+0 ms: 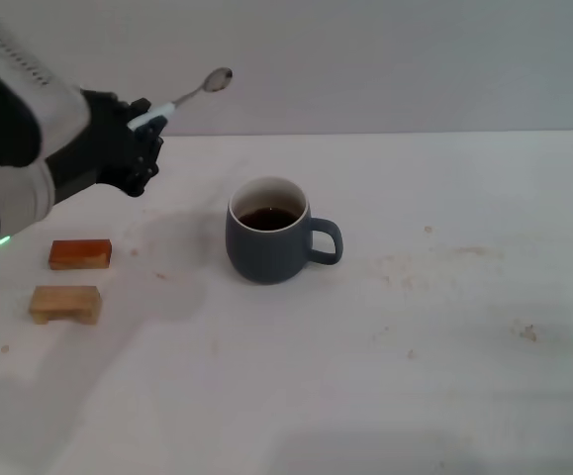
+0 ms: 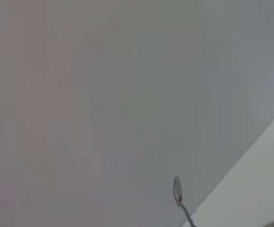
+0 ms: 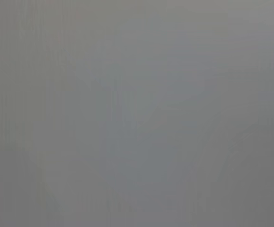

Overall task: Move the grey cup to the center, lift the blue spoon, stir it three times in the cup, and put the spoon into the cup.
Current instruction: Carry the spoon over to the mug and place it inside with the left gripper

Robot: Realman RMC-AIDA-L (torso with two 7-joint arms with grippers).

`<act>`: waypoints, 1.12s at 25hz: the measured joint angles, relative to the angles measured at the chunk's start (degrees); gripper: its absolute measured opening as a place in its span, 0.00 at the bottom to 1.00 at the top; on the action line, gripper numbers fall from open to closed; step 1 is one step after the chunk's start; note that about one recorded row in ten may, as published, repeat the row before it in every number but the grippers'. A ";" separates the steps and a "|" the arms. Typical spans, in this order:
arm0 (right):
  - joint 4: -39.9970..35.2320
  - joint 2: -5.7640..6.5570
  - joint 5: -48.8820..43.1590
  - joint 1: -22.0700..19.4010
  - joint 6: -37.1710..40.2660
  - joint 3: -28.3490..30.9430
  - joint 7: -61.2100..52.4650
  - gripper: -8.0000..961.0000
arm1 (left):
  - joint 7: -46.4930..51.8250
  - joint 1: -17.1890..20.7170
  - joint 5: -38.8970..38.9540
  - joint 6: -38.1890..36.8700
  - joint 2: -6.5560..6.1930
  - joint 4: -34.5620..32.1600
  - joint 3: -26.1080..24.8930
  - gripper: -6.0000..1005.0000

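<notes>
The grey cup stands upright near the middle of the white table, handle pointing right, with dark liquid inside. My left gripper hangs in the air to the cup's upper left, shut on the pale-blue handle of the blue spoon. The spoon slants up and to the right, its metal bowl raised well above the table and left of the cup. In the left wrist view the blue spoon's bowl and neck show against the grey wall. My right gripper is out of view.
Two small wooden blocks lie at the left of the table: a reddish-brown block and a lighter wooden block nearer the front. The table's far edge meets a grey wall. The right wrist view is plain grey.
</notes>
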State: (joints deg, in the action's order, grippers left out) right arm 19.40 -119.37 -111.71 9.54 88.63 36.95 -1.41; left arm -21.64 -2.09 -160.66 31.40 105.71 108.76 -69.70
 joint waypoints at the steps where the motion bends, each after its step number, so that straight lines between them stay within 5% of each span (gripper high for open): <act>1: -0.03 0.01 0.02 -0.04 -0.02 0.12 0.00 0.01 | -3.62 -0.06 1.61 1.72 1.45 0.39 -1.27 0.15; 2: -0.11 0.01 0.05 -0.11 -0.05 0.28 0.00 0.01 | -3.62 -0.06 1.61 1.72 1.45 0.39 -1.27 0.15; 3: -0.17 0.01 0.06 -0.17 -0.06 0.44 0.00 0.01 | -12.35 -0.35 6.24 6.77 5.72 0.54 -5.26 0.15; 6: -0.37 -0.01 0.10 -0.49 -0.06 0.76 0.00 0.01 | -21.84 -1.06 9.89 13.52 11.51 -0.08 -11.07 0.15; 8: -0.38 -0.01 0.27 -0.77 -0.07 0.77 -0.02 0.01 | -24.66 -1.70 10.40 16.02 12.39 -0.30 -12.16 0.15; 28: -2.51 0.16 6.35 -2.63 0.49 0.75 -0.10 0.01 | -25.03 -3.22 7.61 27.65 12.21 6.05 -11.87 0.15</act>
State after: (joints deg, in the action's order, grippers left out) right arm 16.89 -119.20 -105.36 6.91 89.11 37.70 -1.50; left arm -46.67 -5.31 -153.05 59.04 117.91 114.81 -81.57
